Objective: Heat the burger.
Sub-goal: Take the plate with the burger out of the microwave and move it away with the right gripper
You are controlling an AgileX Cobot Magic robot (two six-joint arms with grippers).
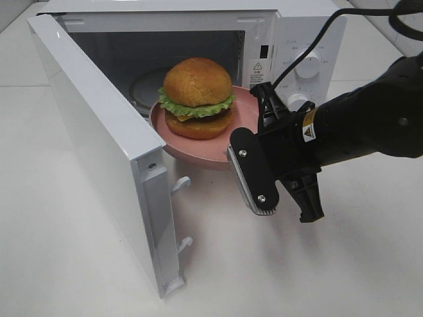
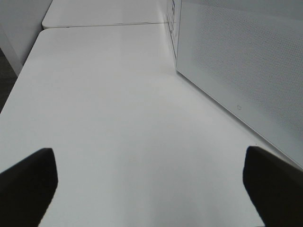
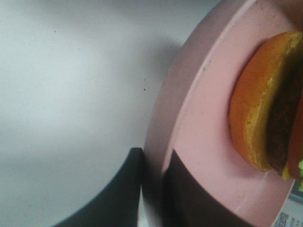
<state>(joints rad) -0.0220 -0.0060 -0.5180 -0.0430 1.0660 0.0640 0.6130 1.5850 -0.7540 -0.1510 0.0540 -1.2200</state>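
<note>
Pink plate (image 3: 199, 142) rim between jaws

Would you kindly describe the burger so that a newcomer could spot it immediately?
Find the white microwave with its door swung open. At its opening, the right gripper holds a pink plate by the rim. The burger sits on that plate: the only domed, golden-brown thing there, with frilly green lettuce under its top bun.

White table (image 1: 59, 264), open white microwave (image 1: 304, 46) standing on it
</note>
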